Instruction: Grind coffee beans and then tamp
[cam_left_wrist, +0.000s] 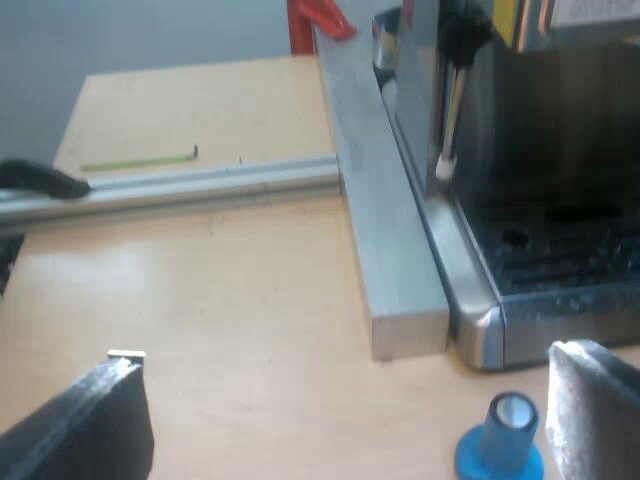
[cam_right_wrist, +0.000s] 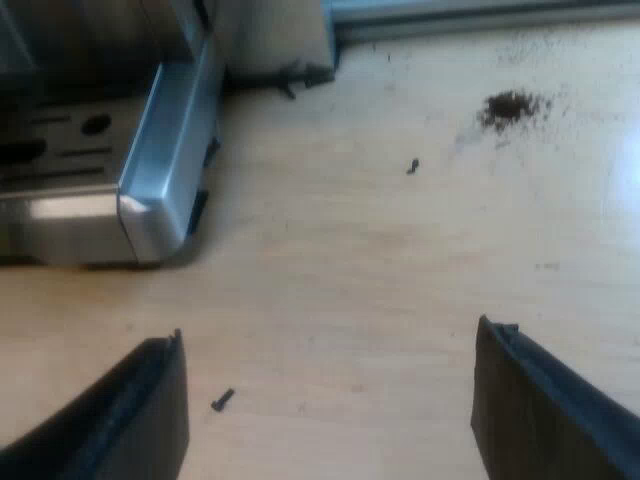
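Left gripper (cam_left_wrist: 347, 358), fingers spread wide and empty, hovers beside the blue tamper (cam_left_wrist: 503, 440), upright near the espresso machine (cam_left_wrist: 560, 250) corner, likely ready for pickup. Right gripper (cam_right_wrist: 332, 335), likewise spread, over table (cam_right_wrist: 350, 250) near spilled grounds (cam_right_wrist: 512, 107).

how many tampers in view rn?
1. The blue tamper stands on the table inside the open left gripper, near the machine's front corner. More may be hidden beyond these views.
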